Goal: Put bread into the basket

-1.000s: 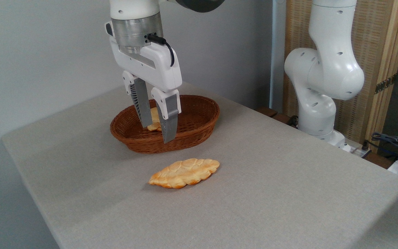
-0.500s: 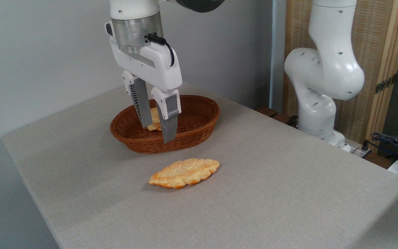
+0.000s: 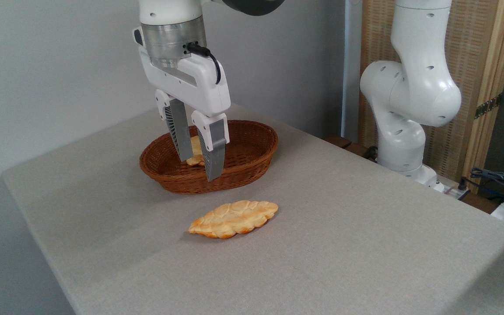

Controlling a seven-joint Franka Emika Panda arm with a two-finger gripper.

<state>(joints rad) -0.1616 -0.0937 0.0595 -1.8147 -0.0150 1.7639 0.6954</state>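
The bread (image 3: pixel 233 218), a long flat leaf-shaped pastry with a golden, crackled top, lies on the grey table in front of the basket. The basket (image 3: pixel 252 153) is a reddish-brown oval of woven wicker behind it. My gripper (image 3: pixel 199 168) hangs above the table in front of the basket, fingers pointing down and open with nothing between them. It is a little in front and to the left of the bread, well above the table. A smaller golden bread piece (image 3: pixel 196 151) lies inside the basket, partly hidden behind the fingers.
The arm's white base (image 3: pixel 403 105) stands at the back right beside the table. Cables (image 3: pixel 497 179) lie at the far right edge. The table's left edge drops off well to the left of the basket.
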